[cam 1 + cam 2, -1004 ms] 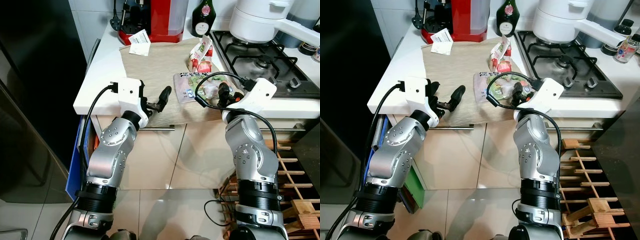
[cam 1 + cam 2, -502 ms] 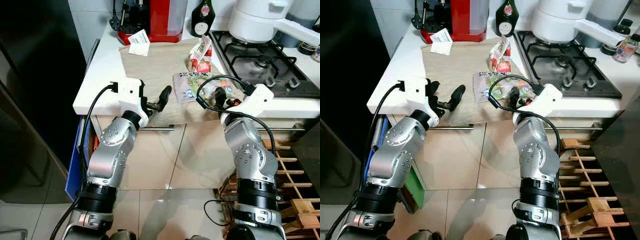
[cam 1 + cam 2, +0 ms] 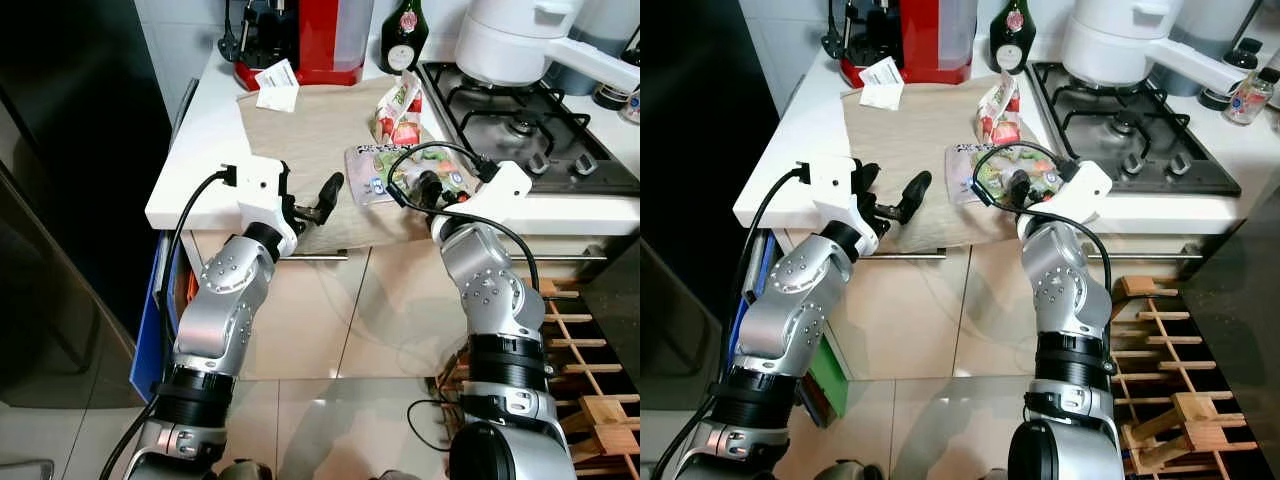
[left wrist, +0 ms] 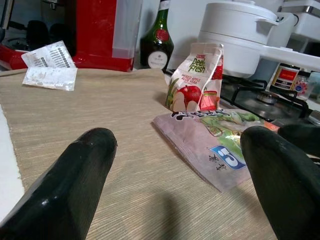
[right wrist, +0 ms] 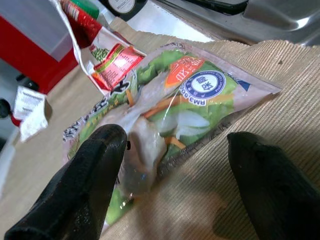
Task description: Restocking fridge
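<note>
A clear bag of mixed vegetables (image 3: 372, 166) lies flat on the beige mat (image 3: 310, 130) near the counter's front edge. Just behind it stands a small red and white bag of apple slices (image 3: 399, 106). My right gripper (image 3: 438, 190) is open and hovers at the vegetable bag's near edge; in the right wrist view the vegetable bag (image 5: 190, 100) lies just ahead of the fingers (image 5: 85, 180). My left gripper (image 3: 306, 196) is open over the mat's front left part, apart from both bags, with the apple bag (image 4: 196, 77) farther off.
A red appliance (image 3: 322, 35), a green bottle (image 3: 403, 35) and a paper slip (image 3: 278, 85) stand at the counter's back. A white pot (image 3: 510, 40) sits on the gas hob (image 3: 525, 125). A dark fridge (image 3: 70, 170) is left; a wooden rack (image 3: 590, 360) is on the floor, right.
My right arm has turned and lowered its gripper slightly at the near edge of the vegetable bag. The left arm has stayed where it was.
</note>
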Controlling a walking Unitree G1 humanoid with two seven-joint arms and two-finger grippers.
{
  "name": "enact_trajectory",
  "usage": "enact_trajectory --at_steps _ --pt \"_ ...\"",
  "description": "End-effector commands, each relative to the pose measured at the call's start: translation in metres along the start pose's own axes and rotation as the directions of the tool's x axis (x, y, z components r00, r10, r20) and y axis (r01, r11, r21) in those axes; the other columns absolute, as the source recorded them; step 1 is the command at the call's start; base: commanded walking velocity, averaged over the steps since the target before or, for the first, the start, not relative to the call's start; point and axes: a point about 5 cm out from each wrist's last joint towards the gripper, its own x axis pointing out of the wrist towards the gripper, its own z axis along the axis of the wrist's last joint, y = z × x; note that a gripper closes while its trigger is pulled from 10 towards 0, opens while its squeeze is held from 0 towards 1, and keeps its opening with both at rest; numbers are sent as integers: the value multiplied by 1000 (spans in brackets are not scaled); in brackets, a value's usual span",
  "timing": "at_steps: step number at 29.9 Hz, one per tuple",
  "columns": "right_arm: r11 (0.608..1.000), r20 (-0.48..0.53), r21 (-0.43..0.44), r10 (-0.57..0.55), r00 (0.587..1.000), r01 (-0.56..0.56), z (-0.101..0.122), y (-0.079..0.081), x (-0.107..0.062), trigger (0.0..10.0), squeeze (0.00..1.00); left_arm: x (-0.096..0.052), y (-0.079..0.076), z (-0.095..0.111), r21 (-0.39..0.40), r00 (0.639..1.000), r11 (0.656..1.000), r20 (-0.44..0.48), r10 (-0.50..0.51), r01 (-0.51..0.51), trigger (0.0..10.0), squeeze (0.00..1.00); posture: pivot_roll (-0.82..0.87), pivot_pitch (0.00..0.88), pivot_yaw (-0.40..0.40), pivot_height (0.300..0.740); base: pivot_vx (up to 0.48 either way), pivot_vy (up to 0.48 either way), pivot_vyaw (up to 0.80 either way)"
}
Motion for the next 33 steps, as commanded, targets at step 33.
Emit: enact_trajectory --at_steps 33 --pt "904 -92 -425 -96 991 48 -21 -18 18 10000 0 -1 -3 3 -2 1000 1000 3 -19 19 10000 0 -105 42 -14 736 0 0 0"
